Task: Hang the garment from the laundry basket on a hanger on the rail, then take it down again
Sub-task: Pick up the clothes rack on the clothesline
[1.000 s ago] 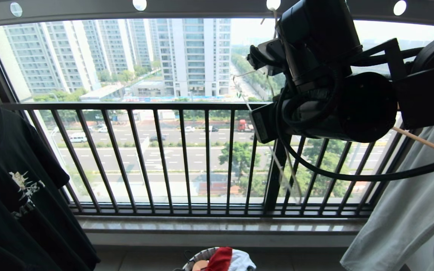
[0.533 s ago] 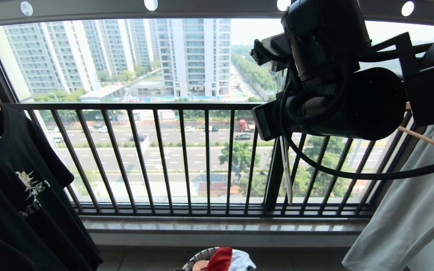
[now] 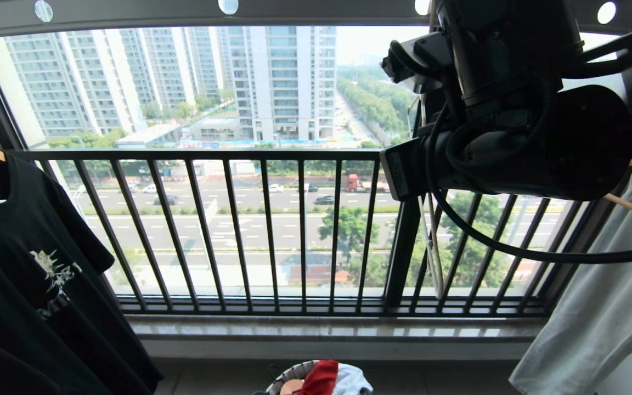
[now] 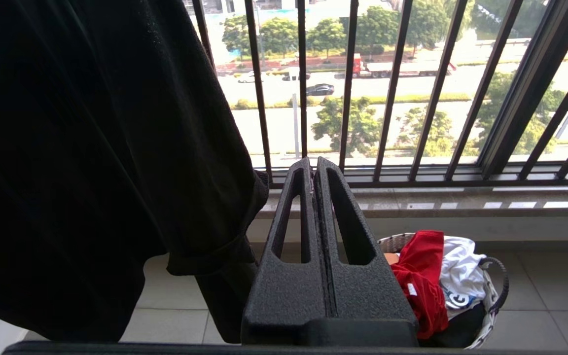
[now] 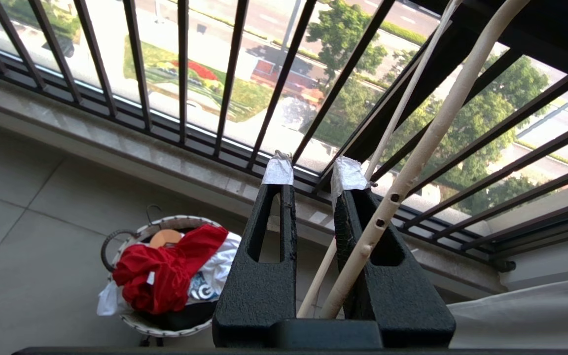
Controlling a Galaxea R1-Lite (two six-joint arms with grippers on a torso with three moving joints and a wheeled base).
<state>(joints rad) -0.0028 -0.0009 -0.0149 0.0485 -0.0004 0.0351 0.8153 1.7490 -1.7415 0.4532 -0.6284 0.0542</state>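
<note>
The right gripper [image 5: 313, 172], black and grainy with white tape on its tips, stands narrowly parted with the cream-white hanger [image 5: 414, 165] between its fingers. The hanger's thin round rods, marked with small dark notches, run slantwise past one finger, and the grip looks loose, though contact is hard to judge. In the head view this arm is raised high, just under the rail [image 3: 129, 11], a grey bar with round white holes.

The left gripper [image 4: 313, 170] hangs low, its fingers pressed together, beside a black T-shirt [image 4: 91, 148].

Below on the tiled floor, the round white woven laundry basket [image 5: 136, 320] holds the garment [image 5: 165, 271], a crumpled red heap atop white cloth with blue print.

Beyond stands a black balustrade [image 3: 239, 230] of vertical bars.
</note>
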